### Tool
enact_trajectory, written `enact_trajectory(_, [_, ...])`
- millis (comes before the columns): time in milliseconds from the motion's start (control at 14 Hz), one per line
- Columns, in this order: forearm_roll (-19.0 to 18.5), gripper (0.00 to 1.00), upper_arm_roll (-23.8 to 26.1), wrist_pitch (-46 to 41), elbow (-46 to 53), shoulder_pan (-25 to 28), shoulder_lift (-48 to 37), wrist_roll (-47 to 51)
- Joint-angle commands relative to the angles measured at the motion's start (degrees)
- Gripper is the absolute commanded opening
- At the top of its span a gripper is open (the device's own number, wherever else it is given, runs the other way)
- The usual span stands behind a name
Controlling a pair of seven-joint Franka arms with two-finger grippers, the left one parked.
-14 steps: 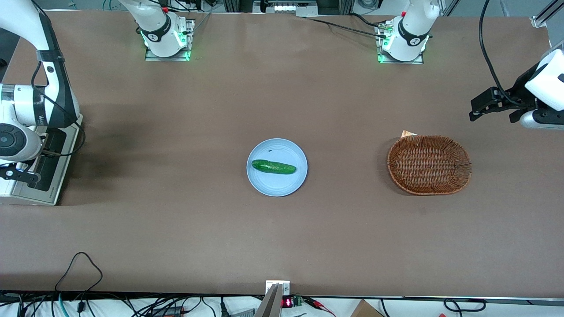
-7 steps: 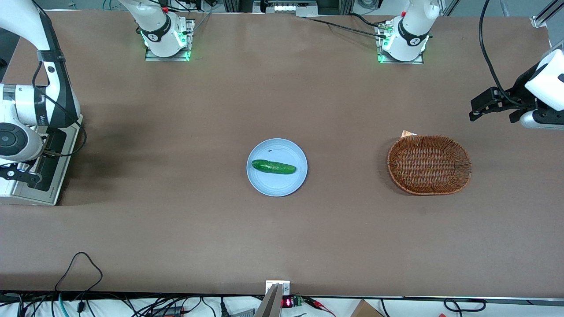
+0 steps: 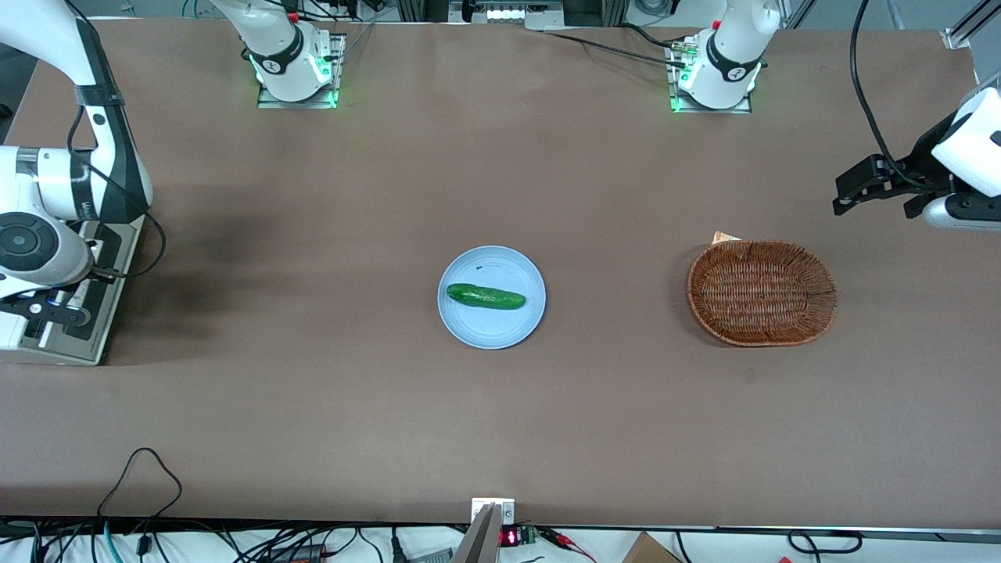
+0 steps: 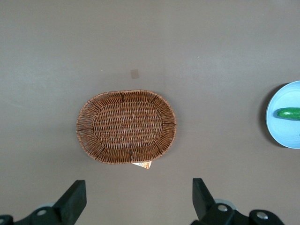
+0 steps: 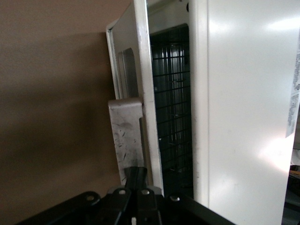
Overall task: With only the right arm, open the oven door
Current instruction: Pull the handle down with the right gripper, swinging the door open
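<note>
The small white toaster oven [image 3: 14, 335] stands at the working arm's end of the table, partly under the right arm [image 3: 47, 195]. Its oven door [image 5: 140, 70] is ajar, swung out from the white oven body [image 5: 243, 117]. Through the gap the dark wire rack [image 5: 173, 117] shows. A scratched metal handle mount [image 5: 125, 136] sticks out from the door's frame. My gripper [image 5: 139, 174] is shut, its black fingertips pressed together against the base of that mount, beside the door's edge. In the front view the arm's wrist hides the gripper, and the door's dark glass [image 3: 105, 262] shows beneath it.
A blue plate [image 3: 491, 335] with a cucumber [image 3: 485, 296] lies mid-table. A brown wicker basket [image 3: 762, 340] sits toward the parked arm's end, with a small tag at its rim. Cables hang along the table's near edge.
The right arm's wrist has shifted slightly toward the table's middle, and the oven door looks tipped a little farther out. Plate, cucumber and basket have not moved.
</note>
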Motion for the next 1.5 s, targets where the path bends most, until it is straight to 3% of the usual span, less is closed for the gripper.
enact_trajectory(0, [1.2,0.0,-0.2,8.2,-1.0,-0.8,3.2,1.2])
enact_trajectory(500, [5.3,0.0,-0.1,11.7,-1.5,-0.7,4.4,1.1])
enact_trajectory(1429, [5.5,0.0,0.7,13.4,-3.3,-0.8,8.0,0.4])
